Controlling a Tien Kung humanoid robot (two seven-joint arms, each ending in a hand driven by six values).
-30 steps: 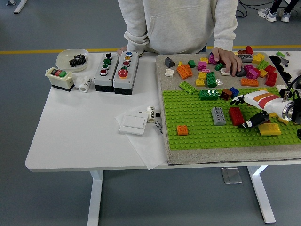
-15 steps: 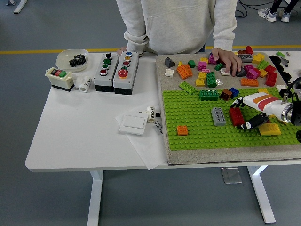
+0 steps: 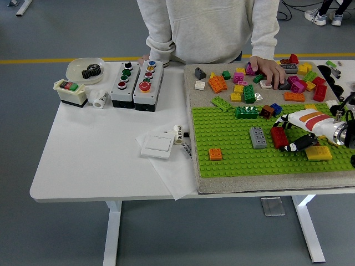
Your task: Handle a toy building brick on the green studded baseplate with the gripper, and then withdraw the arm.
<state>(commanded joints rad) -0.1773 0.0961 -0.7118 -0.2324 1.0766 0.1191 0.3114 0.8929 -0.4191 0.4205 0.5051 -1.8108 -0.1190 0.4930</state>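
Note:
The green studded baseplate [image 3: 233, 147] lies on a grey mat at the right of the table. On it stand a red brick [image 3: 277, 138], a grey brick [image 3: 257, 137], a small orange brick [image 3: 215, 153], a yellow brick [image 3: 318, 153] and a dark green brick [image 3: 246, 112]. My right hand [image 3: 284, 136] reaches in from the right edge. Its fingers are spread, a white finger above the red brick and the black thumb [image 3: 299, 146] below and to its right. The red brick sits flat on the plate between them. My left arm is out of view.
A person stands at the far side with one hand [image 3: 269, 71] on the pile of loose bricks [image 3: 244, 83] behind the plate. Left of the mat are two button boxes [image 3: 136, 83], a bowl with a gear [image 3: 85, 69], a white switch [image 3: 157, 146] and paper.
My right hand has drawn back slightly to the right. The red brick has stayed in place on the plate. The person's hand has not moved.

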